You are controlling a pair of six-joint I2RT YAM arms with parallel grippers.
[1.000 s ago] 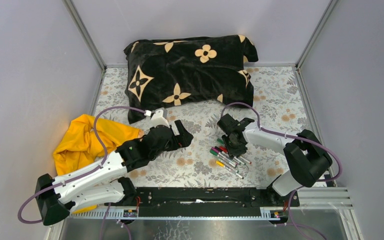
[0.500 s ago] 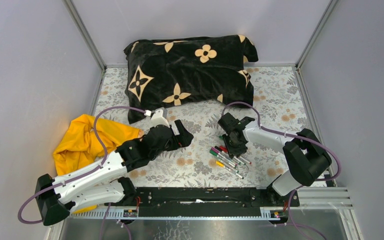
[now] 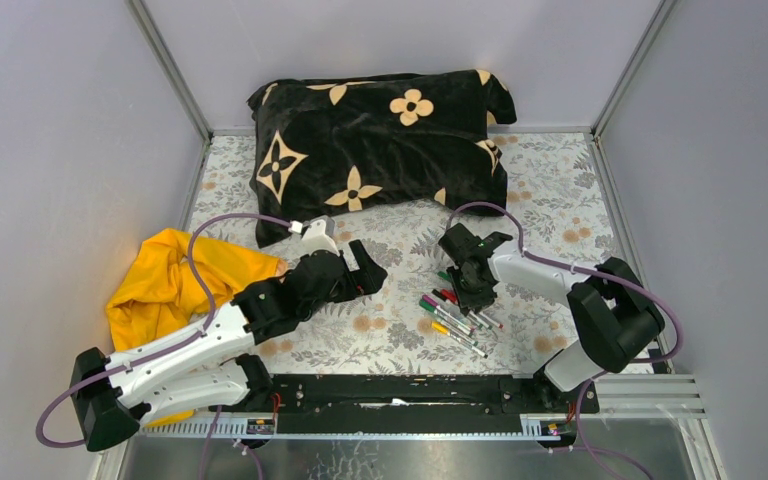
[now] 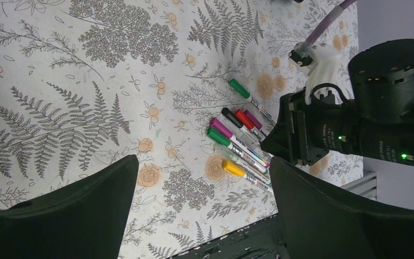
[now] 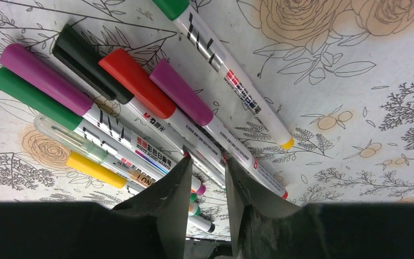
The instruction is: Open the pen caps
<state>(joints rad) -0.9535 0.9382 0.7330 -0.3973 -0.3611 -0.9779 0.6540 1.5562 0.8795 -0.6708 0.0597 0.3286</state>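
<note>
The pen caps (image 5: 135, 81), red, green, magenta, yellow and black, all sit on their pens (image 3: 457, 315), which lie bunched side by side on the floral table (image 4: 86, 81). The right gripper (image 5: 207, 168) is low over the barrels, its jaws narrowed to a slim gap around them; whether they pinch one cannot be told. The left gripper (image 4: 203, 158) hovers to the left of the pens, jaws wide apart.
</note>
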